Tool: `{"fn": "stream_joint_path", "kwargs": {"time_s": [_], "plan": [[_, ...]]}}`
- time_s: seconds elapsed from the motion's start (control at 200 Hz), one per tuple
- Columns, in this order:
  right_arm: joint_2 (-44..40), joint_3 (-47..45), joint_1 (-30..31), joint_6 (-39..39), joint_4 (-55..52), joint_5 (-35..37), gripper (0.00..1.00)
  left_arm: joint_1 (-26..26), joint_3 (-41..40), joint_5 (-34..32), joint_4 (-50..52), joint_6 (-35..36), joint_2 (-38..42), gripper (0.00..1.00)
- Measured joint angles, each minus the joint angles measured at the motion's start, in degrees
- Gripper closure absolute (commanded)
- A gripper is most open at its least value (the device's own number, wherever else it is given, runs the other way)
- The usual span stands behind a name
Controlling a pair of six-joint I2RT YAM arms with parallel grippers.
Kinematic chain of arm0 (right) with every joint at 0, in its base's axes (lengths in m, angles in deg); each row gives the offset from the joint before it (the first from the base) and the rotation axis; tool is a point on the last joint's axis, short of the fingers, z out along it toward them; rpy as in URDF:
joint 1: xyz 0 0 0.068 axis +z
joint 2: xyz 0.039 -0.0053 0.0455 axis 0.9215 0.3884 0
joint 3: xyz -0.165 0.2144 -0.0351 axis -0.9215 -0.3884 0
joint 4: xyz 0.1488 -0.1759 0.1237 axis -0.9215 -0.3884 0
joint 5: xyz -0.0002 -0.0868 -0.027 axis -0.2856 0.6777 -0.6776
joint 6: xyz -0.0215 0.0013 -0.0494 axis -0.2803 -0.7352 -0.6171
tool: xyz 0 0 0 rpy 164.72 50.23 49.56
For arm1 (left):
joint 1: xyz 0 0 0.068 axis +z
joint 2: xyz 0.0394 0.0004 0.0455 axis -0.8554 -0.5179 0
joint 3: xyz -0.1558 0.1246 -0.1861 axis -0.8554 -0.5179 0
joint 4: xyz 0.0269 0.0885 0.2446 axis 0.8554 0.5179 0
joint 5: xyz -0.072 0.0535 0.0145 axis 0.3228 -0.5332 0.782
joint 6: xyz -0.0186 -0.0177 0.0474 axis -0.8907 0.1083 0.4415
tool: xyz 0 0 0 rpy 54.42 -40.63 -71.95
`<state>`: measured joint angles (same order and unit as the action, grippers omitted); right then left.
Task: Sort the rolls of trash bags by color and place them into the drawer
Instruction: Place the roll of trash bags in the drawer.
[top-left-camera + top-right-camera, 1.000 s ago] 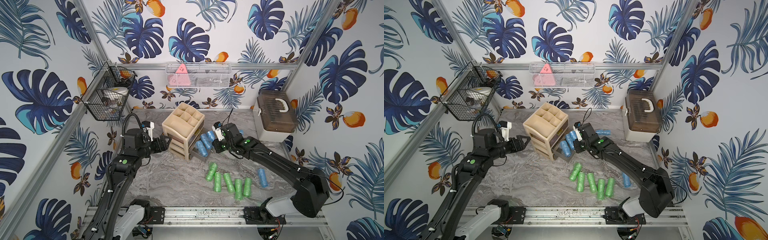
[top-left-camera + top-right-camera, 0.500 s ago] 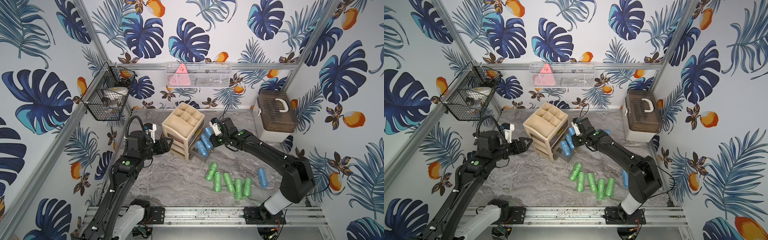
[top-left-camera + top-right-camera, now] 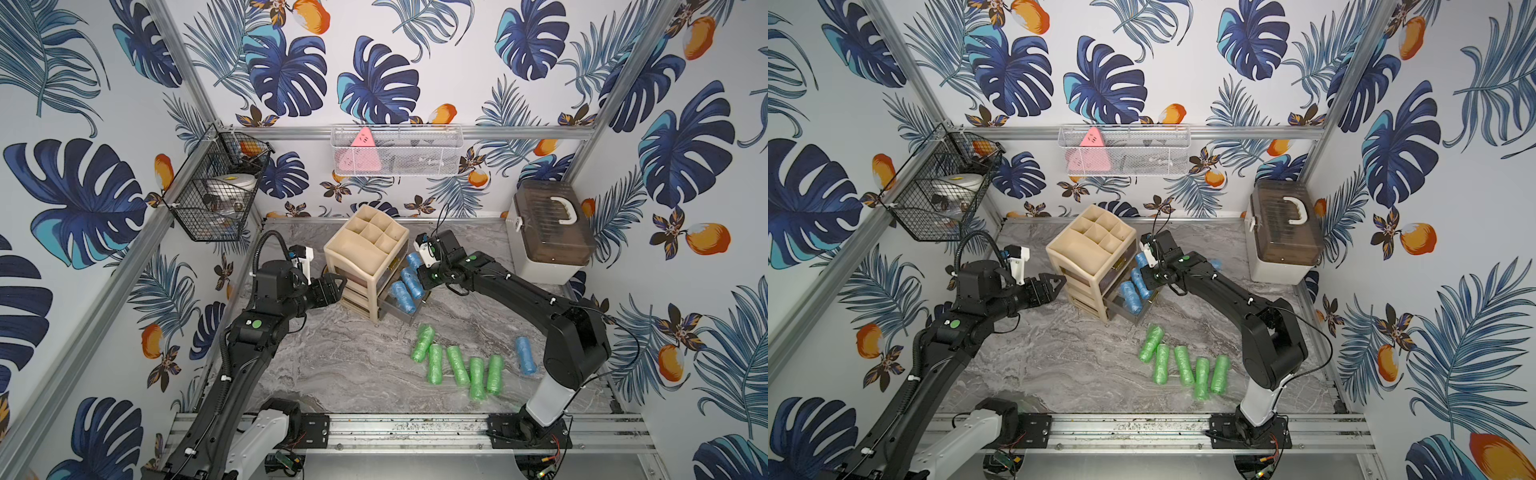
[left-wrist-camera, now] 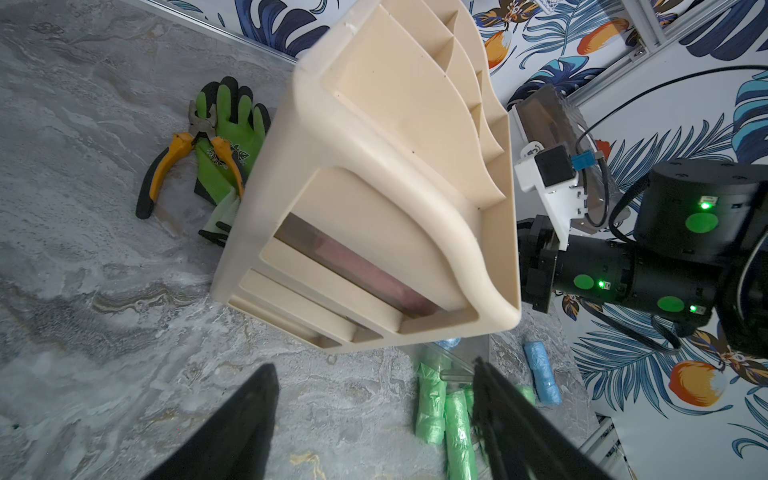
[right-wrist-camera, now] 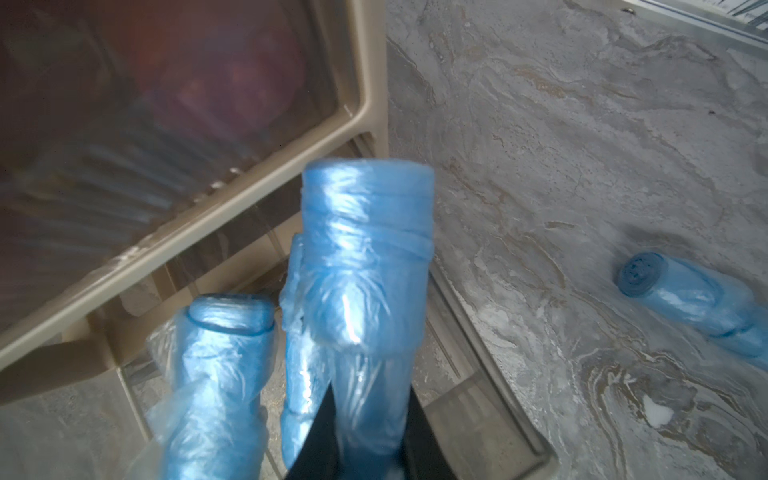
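My right gripper [image 5: 365,419] is shut on a light blue roll [image 5: 365,266] and holds it over the open bottom drawer [image 3: 399,311] of the beige organizer [image 3: 365,249]. Two more blue rolls [image 3: 401,296] lie in that drawer. Several green rolls [image 3: 457,368] lie side by side on the table in front, with a lone blue roll [image 3: 525,355] to their right. Another blue roll [image 5: 685,299] lies on the table beside the drawer. My left gripper [image 3: 338,286] is open and empty, close to the organizer's left side. Something pinkish [image 4: 361,266] shows through an upper drawer.
A green work glove [image 4: 232,124] and orange-handled pliers [image 4: 183,158] lie behind the organizer. A brown-lidded box [image 3: 548,232] stands at the back right. A black wire basket [image 3: 216,195] and a white mesh shelf [image 3: 395,149] hang on the walls.
My right gripper has carried the blue roll a little farther back, over the open drawer. My left gripper has stayed nearly still at the organizer's side.
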<state>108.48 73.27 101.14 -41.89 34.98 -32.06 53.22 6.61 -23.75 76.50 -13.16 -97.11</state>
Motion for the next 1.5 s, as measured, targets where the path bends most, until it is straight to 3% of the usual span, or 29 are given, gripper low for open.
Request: {"fn": "stream_joint_path", "kwargs": {"time_s": [0.355,0.751,0.836,0.926,1.051,1.171,1.501], "plan": [[5.0,4.6,0.0,-0.6,-0.3,-0.8,0.89,0.0,1.4,0.0,-0.2,0.2,-0.7,0.21],[4.3,3.9,1.1,-1.9,-4.9,-4.0,0.89,0.0,1.9,-0.2,-0.2,0.4,-0.9,0.20],[3.3,3.1,1.2,-1.9,-5.3,-4.9,0.80,0.0,1.9,-0.3,-0.2,0.4,-0.8,0.20],[2.1,1.9,1.4,-1.6,-5.3,-5.7,0.63,0.0,1.9,-0.4,-0.2,0.4,-0.8,0.20],[0.4,0.6,1.8,-0.8,-5.1,-6.1,0.48,0.0,1.9,-0.4,-0.2,0.4,-0.8,0.19],[-0.2,0.9,1.6,0.3,-4.7,-6.0,0.43,0.0,2.1,-0.4,-0.2,0.4,-0.9,0.19],[-5.3,1.3,0.7,3.7,-3.2,-1.1,0.39,0.0,2.3,-1.1,-0.1,0.4,-1.4,0.19]]}}
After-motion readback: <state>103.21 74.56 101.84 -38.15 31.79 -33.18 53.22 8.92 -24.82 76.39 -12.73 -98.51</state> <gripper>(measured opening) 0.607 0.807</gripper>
